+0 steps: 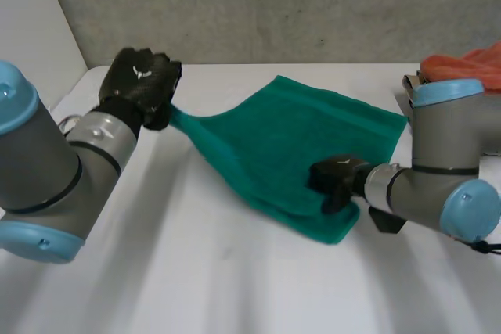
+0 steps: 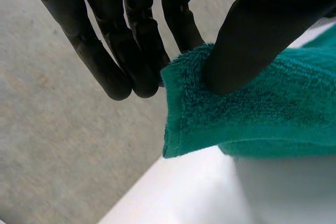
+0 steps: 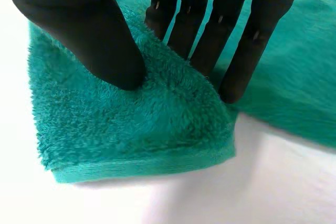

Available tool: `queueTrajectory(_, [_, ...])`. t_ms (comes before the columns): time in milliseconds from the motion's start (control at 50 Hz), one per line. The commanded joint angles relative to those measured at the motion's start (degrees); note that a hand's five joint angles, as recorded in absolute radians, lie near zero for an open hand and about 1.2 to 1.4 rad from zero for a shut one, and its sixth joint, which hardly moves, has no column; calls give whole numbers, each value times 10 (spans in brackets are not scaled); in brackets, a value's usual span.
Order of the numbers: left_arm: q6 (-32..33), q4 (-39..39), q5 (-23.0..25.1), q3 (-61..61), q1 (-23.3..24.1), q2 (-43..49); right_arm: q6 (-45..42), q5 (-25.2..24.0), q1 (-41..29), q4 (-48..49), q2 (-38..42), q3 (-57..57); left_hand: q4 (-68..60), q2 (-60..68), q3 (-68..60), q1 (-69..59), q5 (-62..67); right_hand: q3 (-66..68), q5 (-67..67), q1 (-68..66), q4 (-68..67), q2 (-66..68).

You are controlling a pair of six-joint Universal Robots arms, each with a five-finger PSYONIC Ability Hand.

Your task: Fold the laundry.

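A green towel (image 1: 305, 131) lies spread on the white table (image 1: 196, 271), its near part doubled over. My left hand (image 1: 141, 84) is at the back left and holds one towel corner lifted off the table, so the cloth stretches tight toward it. In the left wrist view the thumb (image 2: 252, 30) pinches that corner (image 2: 210, 108) against the fingers (image 2: 136, 51). My right hand (image 1: 337, 176) rests low on the towel's near right corner. In the right wrist view its thumb (image 3: 89, 30) and fingers (image 3: 210, 35) squeeze a ridge of the towel (image 3: 131, 129) between them.
An orange cloth (image 1: 466, 68) lies piled at the back right, behind my right arm (image 1: 438, 185). A grey wall (image 1: 274, 5) closes the back of the table. Bare white tabletop stretches in front of the towel.
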State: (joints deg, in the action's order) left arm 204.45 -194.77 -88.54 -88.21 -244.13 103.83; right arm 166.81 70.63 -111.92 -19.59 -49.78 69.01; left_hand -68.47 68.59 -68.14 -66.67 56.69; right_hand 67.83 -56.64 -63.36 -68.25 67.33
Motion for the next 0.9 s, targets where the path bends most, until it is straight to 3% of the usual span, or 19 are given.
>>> queueTrajectory(20, [-1,12,-13,79,-3,3,27,-1,-106,45,-127,103,-115,114,-119,-133,133,122,-134,-166,-117,127])
queueTrajectory(100, [-5,40,-13,139,0,10,158,6,-216,94,-113,105,-115,114,-119,-133,133,122,-134,-166,-117,127])
queueTrajectory(220, [-8,77,-11,171,-3,8,307,37,-284,125,-80,56,-115,114,-119,-133,133,122,-134,-166,-117,127])
queueTrajectory(240, [-9,82,-11,173,-4,7,323,45,-282,123,-80,50,-115,114,-119,-133,133,40,-52,-85,-36,45])
queueTrajectory(260, [-10,84,-10,175,-6,3,349,61,-275,118,-87,37,-115,114,-119,-133,133,-279,267,234,283,-274])
queueTrajectory(280, [-10,85,-8,176,-7,-1,358,68,-270,112,-94,30,-115,114,-119,-133,133,-479,467,434,483,-474])
queueTrajectory(300, [-11,85,-7,176,-9,-5,360,72,-265,108,-100,22,-115,114,-119,-133,133,-578,566,534,583,-573])
queueTrajectory(380, [-12,85,10,175,-12,-33,307,76,-213,33,-126,14,-115,114,-119,-133,133,-578,566,534,583,-573])
queueTrajectory(560, [-12,92,74,164,-11,-89,31,66,-62,-182,-149,-11,-115,114,-119,-133,133,-578,566,534,583,-573])
queueTrajectory(620, [-11,95,90,160,-7,-112,-17,66,-32,-200,-139,-37,-115,114,-119,-133,133,-578,566,534,583,-573])
queueTrajectory(760, [-13,108,124,143,8,-157,-25,66,-5,-151,-98,-107,-115,114,-119,-133,133,-578,566,534,583,-573])
queueTrajectory(900, [-13,104,160,94,39,-217,-28,60,-22,27,-11,-169,-115,114,-119,-133,133,-578,566,534,583,-573])
